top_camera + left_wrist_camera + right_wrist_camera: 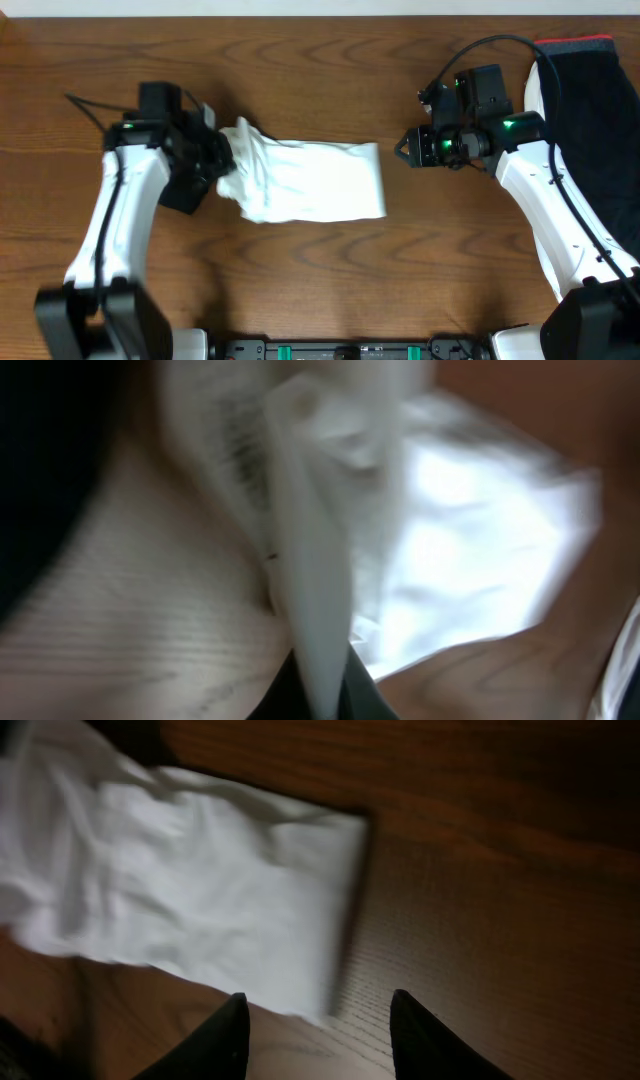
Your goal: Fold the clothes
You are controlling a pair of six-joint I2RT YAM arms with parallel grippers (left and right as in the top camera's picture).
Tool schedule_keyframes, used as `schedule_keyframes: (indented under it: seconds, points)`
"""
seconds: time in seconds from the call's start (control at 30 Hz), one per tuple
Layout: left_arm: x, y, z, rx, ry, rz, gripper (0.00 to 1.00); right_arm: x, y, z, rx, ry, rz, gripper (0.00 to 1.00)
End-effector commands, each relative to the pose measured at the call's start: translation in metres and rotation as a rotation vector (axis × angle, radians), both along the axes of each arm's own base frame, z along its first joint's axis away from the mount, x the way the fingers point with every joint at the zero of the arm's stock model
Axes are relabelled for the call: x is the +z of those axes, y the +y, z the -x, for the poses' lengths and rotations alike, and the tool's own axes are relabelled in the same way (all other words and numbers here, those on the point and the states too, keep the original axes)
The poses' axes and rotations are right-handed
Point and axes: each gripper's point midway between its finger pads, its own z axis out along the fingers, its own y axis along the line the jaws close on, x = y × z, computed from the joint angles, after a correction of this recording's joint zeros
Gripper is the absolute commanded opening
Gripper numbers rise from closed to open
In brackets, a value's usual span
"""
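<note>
A white T-shirt (315,182), one of the clothes, lies folded into a long strip in the middle of the wooden table (320,270). My left gripper (222,160) is shut on its bunched left end, which is lifted a little. In the left wrist view a pinched ridge of the white T-shirt (320,590) runs up from between the shut jaws, with dark lettering beside it. My right gripper (405,147) hovers open just right of the strip's right edge. In the right wrist view the white T-shirt (200,890) lies ahead of the open right gripper (318,1020), with nothing between the fingers.
A black garment (595,110) with a red band at its top lies along the table's right side, partly under my right arm (545,200). The table's far edge meets a pale wall at the top.
</note>
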Motion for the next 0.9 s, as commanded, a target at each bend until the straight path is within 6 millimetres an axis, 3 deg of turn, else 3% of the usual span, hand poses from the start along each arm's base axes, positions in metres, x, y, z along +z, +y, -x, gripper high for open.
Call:
schedule_keyframes:
  seconds: [0.0, 0.1, 0.23, 0.57, 0.7, 0.87]
  points:
    - [0.046, 0.0, -0.005, -0.09, -0.144, -0.105, 0.06, 0.01, -0.002, -0.003, 0.009, -0.039, 0.002, 0.44]
    - [0.047, -0.019, -0.002, -0.15, -0.144, -0.126, 0.06, 0.01, -0.002, -0.003, 0.008, -0.039, 0.002, 0.44]
    - [0.032, -0.043, 0.003, -0.243, -0.115, -0.207, 0.06, 0.01, -0.002, -0.002, 0.009, -0.037, 0.002, 0.44]
    - [-0.027, -0.118, 0.023, -0.496, -0.007, -0.294, 0.06, 0.009, -0.002, 0.0, 0.009, -0.027, 0.005, 0.44]
    - [-0.048, -0.143, 0.022, -0.506, 0.008, -0.287, 0.06, 0.009, -0.002, 0.0, 0.009, -0.027, 0.005, 0.44]
    - [-0.064, -0.159, 0.022, -0.495, 0.024, -0.28, 0.09, 0.008, -0.003, 0.001, 0.009, -0.02, 0.006, 0.45]
